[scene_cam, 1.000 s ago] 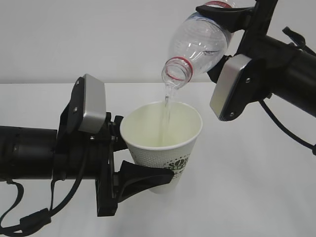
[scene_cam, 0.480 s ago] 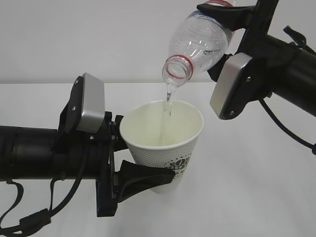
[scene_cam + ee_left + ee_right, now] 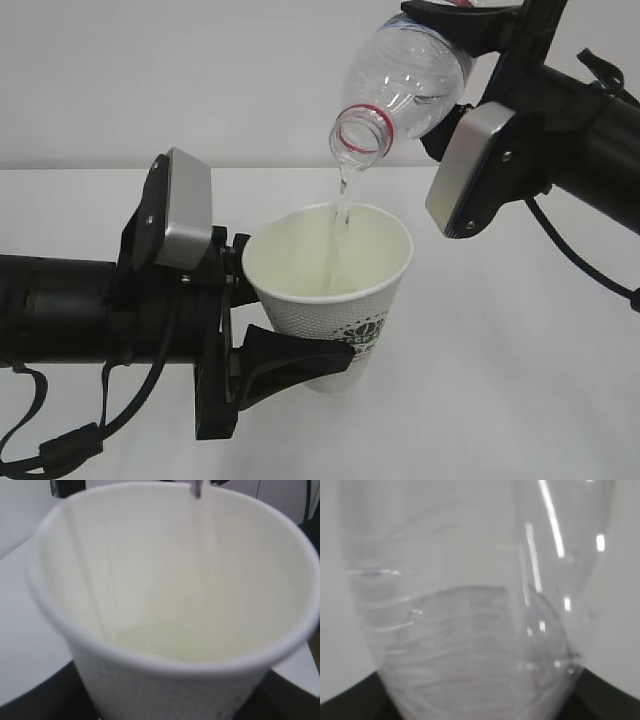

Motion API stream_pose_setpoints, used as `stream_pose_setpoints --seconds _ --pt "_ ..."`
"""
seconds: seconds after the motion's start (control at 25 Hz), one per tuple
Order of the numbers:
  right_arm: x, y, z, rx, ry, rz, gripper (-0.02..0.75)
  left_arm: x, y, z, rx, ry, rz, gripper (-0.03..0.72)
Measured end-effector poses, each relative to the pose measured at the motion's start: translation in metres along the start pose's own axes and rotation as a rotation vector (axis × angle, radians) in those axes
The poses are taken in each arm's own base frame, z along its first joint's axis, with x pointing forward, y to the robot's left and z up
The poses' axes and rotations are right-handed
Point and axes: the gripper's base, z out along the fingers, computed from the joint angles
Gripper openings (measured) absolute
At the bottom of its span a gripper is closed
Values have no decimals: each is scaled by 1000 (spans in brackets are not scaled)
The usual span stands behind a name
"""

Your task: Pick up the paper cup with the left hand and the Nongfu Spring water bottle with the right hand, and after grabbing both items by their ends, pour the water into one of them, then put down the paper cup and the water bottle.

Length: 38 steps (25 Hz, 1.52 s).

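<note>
Pour step in progress. Left tool [image 3: 262,322] is clamped on the paper cup [image 3: 335,295], gripping low on the wall w/ one black finger [image 3: 290,362] visible across the front; cup held off the desk [image 3: 520,380], upright w/ slight tilt, mouth open to the stream. Right tool [image 3: 455,35] is gripping the Nongfu Spring water bottle [image 3: 410,75] by its upper body, bottle inverted at a slant, neck down-left, red neck ring directly above the cup rim but apart from it.

Water [image 3: 342,200] falls as a thin stream from the neck into the cup, landing toward the far inner wall. Left wrist view shows the cup interior [image 3: 170,605] w/ a shallow pool at the bottom; fill level looks low, though that view is soft and exact depth can't be confirmed. Right wrist view shows the clear ribbed bottle wall [image 3: 470,630] filling the frame; little water appears left inside.

Risks:
- Stream sits near the rear rim; small drift of either arm could send water over the edge onto the desk.
- Thin paper wall under grip may deform as weight builds, cup could slip.
- Righting the bottle too fast may fling drips outside the cup.
</note>
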Motion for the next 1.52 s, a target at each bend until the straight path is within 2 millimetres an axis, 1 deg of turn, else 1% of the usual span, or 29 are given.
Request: stream_pose_setpoints --seconds 0.92,1.52 --pt "2 -2 0 18 24 16 470 0 0 0 1 1 1 492" --pt "2 -2 0 25 24 -17 470 0 0 0 3 2 2 492"
